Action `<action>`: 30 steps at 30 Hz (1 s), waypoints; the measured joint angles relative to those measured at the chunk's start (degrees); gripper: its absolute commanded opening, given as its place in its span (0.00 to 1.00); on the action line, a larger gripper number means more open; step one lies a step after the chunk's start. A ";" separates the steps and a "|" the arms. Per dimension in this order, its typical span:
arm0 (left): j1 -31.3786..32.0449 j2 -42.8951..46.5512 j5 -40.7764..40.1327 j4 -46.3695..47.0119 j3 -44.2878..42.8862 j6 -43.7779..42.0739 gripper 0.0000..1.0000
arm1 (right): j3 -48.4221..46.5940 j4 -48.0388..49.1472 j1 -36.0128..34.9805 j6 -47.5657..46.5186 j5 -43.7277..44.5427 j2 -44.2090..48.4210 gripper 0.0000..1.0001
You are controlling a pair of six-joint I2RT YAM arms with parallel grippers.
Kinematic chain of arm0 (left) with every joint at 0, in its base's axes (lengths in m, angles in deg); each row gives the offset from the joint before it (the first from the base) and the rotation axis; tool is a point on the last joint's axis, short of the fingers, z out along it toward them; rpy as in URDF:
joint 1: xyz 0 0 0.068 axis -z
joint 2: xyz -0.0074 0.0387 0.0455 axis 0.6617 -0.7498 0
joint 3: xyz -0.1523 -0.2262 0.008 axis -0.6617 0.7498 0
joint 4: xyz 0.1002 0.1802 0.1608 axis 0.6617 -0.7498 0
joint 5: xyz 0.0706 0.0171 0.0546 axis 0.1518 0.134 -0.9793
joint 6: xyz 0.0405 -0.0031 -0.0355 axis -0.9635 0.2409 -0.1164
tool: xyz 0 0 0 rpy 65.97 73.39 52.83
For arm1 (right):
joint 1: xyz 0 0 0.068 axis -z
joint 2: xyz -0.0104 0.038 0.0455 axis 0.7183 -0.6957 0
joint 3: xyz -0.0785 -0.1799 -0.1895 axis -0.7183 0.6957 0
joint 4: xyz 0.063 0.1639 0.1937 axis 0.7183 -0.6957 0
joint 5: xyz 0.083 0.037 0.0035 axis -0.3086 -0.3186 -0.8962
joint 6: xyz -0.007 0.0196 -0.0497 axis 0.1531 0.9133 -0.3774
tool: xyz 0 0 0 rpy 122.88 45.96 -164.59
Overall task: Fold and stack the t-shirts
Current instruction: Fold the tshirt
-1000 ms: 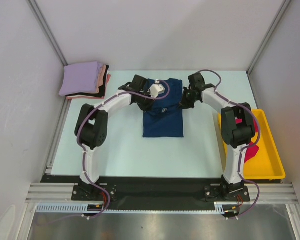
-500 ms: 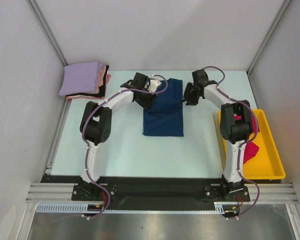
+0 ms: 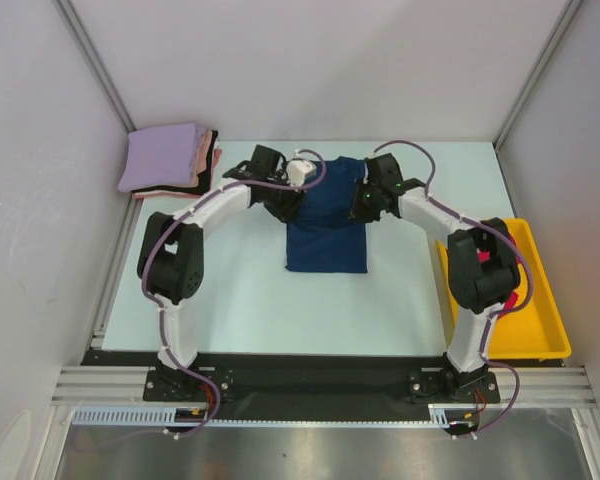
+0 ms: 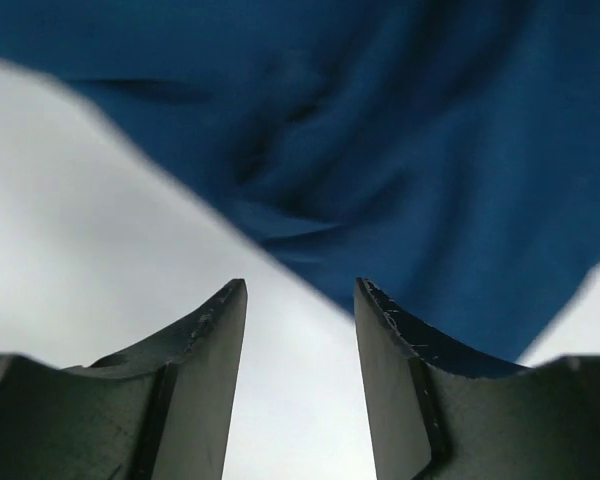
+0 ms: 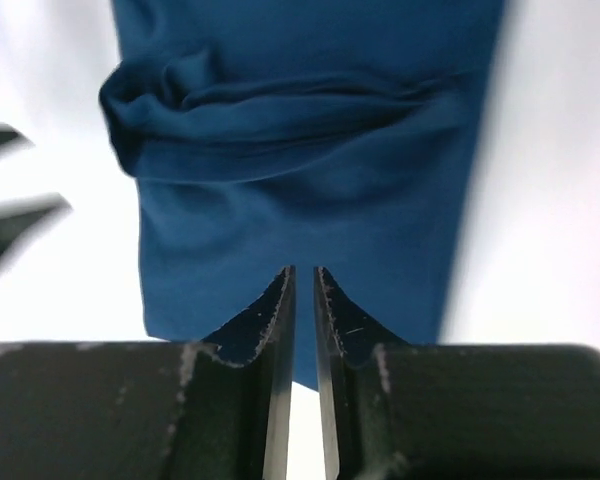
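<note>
A navy blue t-shirt (image 3: 327, 228) lies folded into a narrow rectangle in the middle of the table. My left gripper (image 3: 288, 200) hovers at its upper left edge. In the left wrist view this gripper (image 4: 300, 292) is open and empty, with the navy cloth (image 4: 410, 150) just beyond the fingertips. My right gripper (image 3: 364, 204) is at the shirt's upper right edge. Its wrist view shows the right gripper (image 5: 304, 275) with only a thin slit between the jaws and nothing in it, above the navy shirt (image 5: 300, 190). Folded t-shirts (image 3: 168, 158) are stacked at the back left, lavender on top.
A yellow tray (image 3: 545, 325) stands at the right edge of the table, holding a crimson shirt (image 3: 502, 300) partly hidden by the right arm. Grey walls close in the table on the left, back and right.
The left gripper opened, and both grippers rose a little at the navy shirt's upper edges. The shirt now lies with a loose fold across it, without the white print showing. The right jaws have narrowed again.
</note>
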 measured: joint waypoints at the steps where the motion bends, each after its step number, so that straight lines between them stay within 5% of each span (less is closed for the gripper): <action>1: 1.36 0.74 1.77 -0.04 1.57 -0.55 0.52 | 0.00 0.87 -0.83 0.57 -1.22 -1.31 0.17; 10: 4.28 -5.42 5.20 0.37 -0.13 0.13 0.47 | -9.55 2.89 -0.85 5.09 -6.97 -17.62 0.19; 22: 0.92 -12.46 -9.62 6.91 -10.80 8.04 0.53 | -20.61 6.51 3.72 10.08 -6.67 -25.68 0.25; 30: -0.57 -6.40 -9.55 6.03 -9.75 6.14 0.57 | -19.26 2.54 7.23 4.81 -0.85 -18.49 0.51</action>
